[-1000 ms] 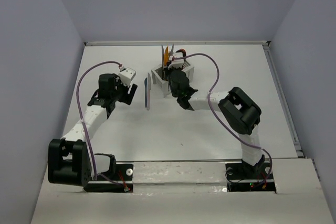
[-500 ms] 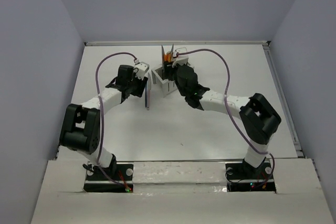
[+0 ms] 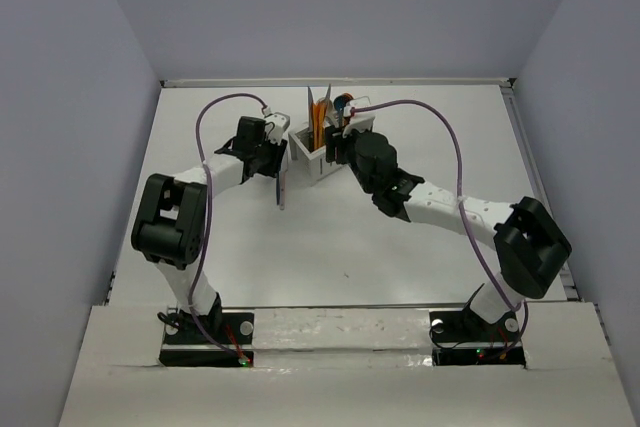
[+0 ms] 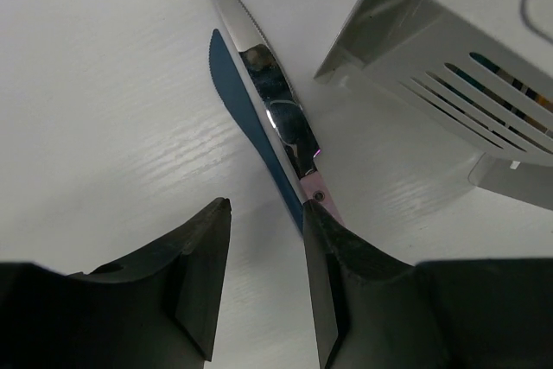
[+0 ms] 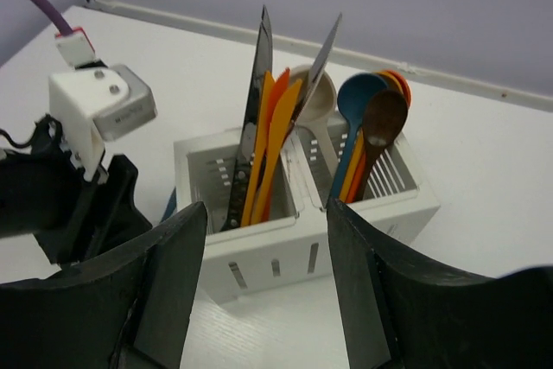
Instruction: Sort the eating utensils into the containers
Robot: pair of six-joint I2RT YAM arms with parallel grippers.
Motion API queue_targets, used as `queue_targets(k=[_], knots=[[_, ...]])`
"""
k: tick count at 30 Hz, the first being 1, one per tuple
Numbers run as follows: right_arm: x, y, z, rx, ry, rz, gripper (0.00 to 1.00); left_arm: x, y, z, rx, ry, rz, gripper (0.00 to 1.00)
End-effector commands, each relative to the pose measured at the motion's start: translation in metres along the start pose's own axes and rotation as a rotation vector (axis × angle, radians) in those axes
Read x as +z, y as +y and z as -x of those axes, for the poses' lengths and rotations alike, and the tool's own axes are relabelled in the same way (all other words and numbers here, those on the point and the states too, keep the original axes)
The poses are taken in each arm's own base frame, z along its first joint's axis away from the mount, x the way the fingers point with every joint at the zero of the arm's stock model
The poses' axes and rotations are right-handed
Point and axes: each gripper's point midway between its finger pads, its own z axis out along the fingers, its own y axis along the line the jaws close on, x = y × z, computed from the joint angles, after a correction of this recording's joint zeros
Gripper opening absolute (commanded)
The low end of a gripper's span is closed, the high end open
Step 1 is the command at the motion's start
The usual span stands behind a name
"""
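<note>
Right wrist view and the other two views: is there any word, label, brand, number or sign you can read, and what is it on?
None: no text can be read in any view.
The white slotted plastic caddy, the shiny-bladed knife with a pink handle, the dark blue plastic knife and the white box on the left wrist show no lettering.

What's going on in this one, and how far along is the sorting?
Two arms are sorting cutlery into a white two-compartment caddy. One compartment holds upright knives, the other spoons. The left gripper is low over the table, jaws open at the handle end of a silver-bladed knife and a blue knife lying beside the caddy. The right gripper hovers open and empty before the caddy.
</note>
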Motion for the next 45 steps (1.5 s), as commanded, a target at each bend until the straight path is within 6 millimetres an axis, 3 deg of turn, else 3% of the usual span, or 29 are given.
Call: queue_targets(k=[1,17,20,22,24,27,28,30,33,37,41,45], knots=[[-0.013,-0.006,-0.011,0.009,0.026,-0.021,0.63,0.007,-0.004,0.017,-0.006,-0.032,-0.010,0.49],[-0.030,-0.024,-0.032,0.017,0.062,-0.072,0.63,0.031,0.006,-0.008,0.092,0.081,0.074,0.47],[-0.036,-0.026,-0.028,0.018,0.061,-0.075,0.63,0.029,0.017,-0.020,0.139,0.122,0.118,0.42],[-0.039,-0.029,-0.024,0.018,0.055,-0.079,0.63,0.023,0.028,-0.039,0.163,0.177,0.143,0.40],[-0.042,-0.031,-0.019,0.022,0.046,-0.083,0.63,0.016,0.034,-0.042,0.168,0.175,0.162,0.36],[-0.046,-0.032,-0.012,0.032,0.032,-0.080,0.63,0.008,0.036,-0.050,0.184,0.177,0.170,0.27],[-0.046,-0.032,-0.011,0.033,0.029,-0.080,0.63,0.007,0.035,-0.051,0.184,0.178,0.165,0.18],[-0.046,-0.032,-0.009,0.037,0.026,-0.080,0.63,0.006,0.031,-0.052,0.176,0.172,0.144,0.10],[-0.048,-0.033,-0.010,0.030,0.036,-0.082,0.63,0.007,0.031,-0.048,0.155,0.132,0.137,0.06],[-0.054,-0.038,-0.009,0.017,0.040,-0.095,0.63,0.001,0.042,-0.039,0.028,0.055,0.110,0.05],[-0.062,-0.045,0.000,0.028,0.019,-0.108,0.63,-0.015,0.054,-0.015,0.016,-0.081,0.158,0.04],[-0.067,-0.051,-0.001,0.023,0.016,-0.128,0.63,-0.021,0.045,-0.007,0.068,-0.100,0.103,0.06]])
